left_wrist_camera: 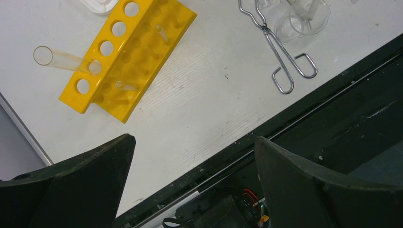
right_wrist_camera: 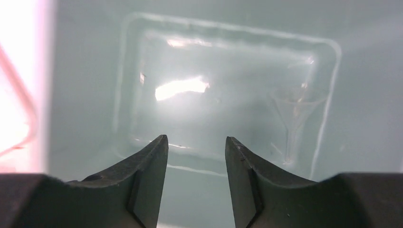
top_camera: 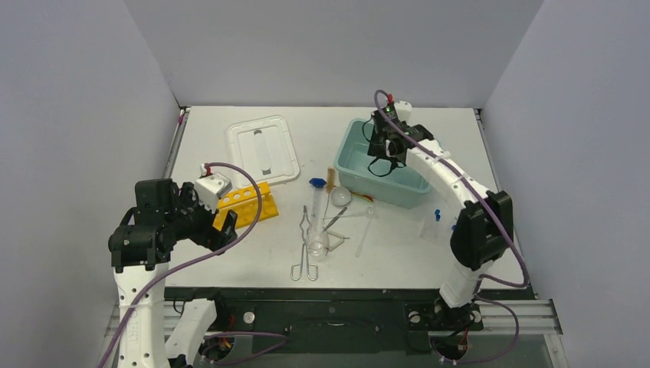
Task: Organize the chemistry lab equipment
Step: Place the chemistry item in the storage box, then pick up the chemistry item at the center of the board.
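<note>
My left gripper (top_camera: 221, 228) is open and empty, just left of and near the yellow holed rack (top_camera: 244, 205). In the left wrist view (left_wrist_camera: 195, 147) the rack (left_wrist_camera: 128, 52) holds a clear glass tube (left_wrist_camera: 62, 59), tilted. Metal tongs (top_camera: 305, 249) and a beaker (top_camera: 318, 245) lie at centre front; both show in the left wrist view, tongs (left_wrist_camera: 280, 47) and beaker (left_wrist_camera: 304, 19). My right gripper (top_camera: 383, 153) is open and empty above the teal tub (top_camera: 398, 195). In the right wrist view (right_wrist_camera: 196, 140) a clear glass funnel (right_wrist_camera: 294, 114) lies on the tub floor (right_wrist_camera: 71, 95).
A white lid (top_camera: 263, 149) lies at the back left. A long tube (top_camera: 316, 207), a blue-capped vial (top_camera: 316, 182), a brush (top_camera: 331, 180) and a round dish (top_camera: 340, 196) sit left of the tub. Small blue vials (top_camera: 437, 215) stand by the right arm. The table's front edge (left_wrist_camera: 247, 137) is under my left gripper.
</note>
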